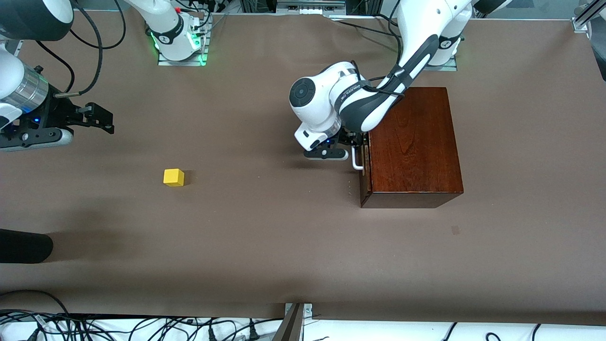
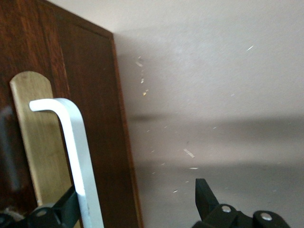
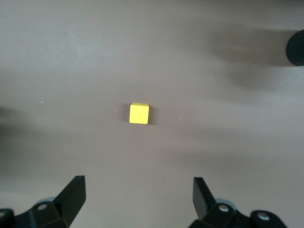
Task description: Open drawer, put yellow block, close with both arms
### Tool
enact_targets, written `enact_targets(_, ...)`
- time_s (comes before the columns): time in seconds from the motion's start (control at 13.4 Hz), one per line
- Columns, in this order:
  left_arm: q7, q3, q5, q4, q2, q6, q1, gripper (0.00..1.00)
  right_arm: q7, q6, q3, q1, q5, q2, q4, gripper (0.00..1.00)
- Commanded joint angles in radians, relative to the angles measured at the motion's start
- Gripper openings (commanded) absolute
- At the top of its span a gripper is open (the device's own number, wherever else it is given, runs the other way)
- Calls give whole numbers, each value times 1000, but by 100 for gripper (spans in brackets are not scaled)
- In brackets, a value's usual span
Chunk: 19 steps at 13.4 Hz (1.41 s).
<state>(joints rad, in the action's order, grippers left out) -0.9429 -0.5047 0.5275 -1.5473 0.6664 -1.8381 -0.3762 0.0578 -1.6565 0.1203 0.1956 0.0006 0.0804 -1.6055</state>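
- The left hand [image 1: 352, 148] sat at the front of the wooden box [image 1: 414, 142], its fingers spread apart around the white handle [image 2: 76, 156]; one finger [image 2: 64, 209] lay against the bar and the other [image 2: 204, 194] stood clear of it, so nothing was clamped.
- The drawer [image 1: 363, 163] looked shut or nearly so, its front flush with the box and a brass plate [image 2: 35, 142] showing under the handle.
- The right hand [image 1: 102, 119] hung over the bench [image 1: 265, 237] at the right arm's end, fingers wide apart and empty.
- The yellow block [image 3: 139, 113] lay on the bench directly below that hand, centred between its fingers in the right wrist view, well apart from the box.
- Risk, as I judged it: the left fingers could close unevenly on the thin bar and slip off during the pull.
- The box sat loose on the bench, so a pull might drag the whole box toward the left hand instead of sliding the drawer out.
- The right hand could nudge the small block sideways if it came down off centre.
- No readable brand, label or writing showed on the box or block; the marks on the arms were too small to read.
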Motion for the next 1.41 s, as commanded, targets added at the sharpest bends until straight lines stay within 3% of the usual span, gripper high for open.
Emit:
enact_targets(0.0,-69,-3,-13,39,41,-99,-41,100,-9,27,-1,-1,-13,-2,19,100)
enact_targets(0.45,-112,-3,-26,88,93,-194,-98,100,-24,6,-1,-1,-2,2,-36,100)
enact_targets(1.04,-108,-1,-50,156,78,-175,-87,100,-56,-420,-2,-1,1,38,-355,100)
enact_targets(1.34,-79,-9,-81,161,-25,38,-84,100,-93,-621,-14,-1,25,126,-435,100)
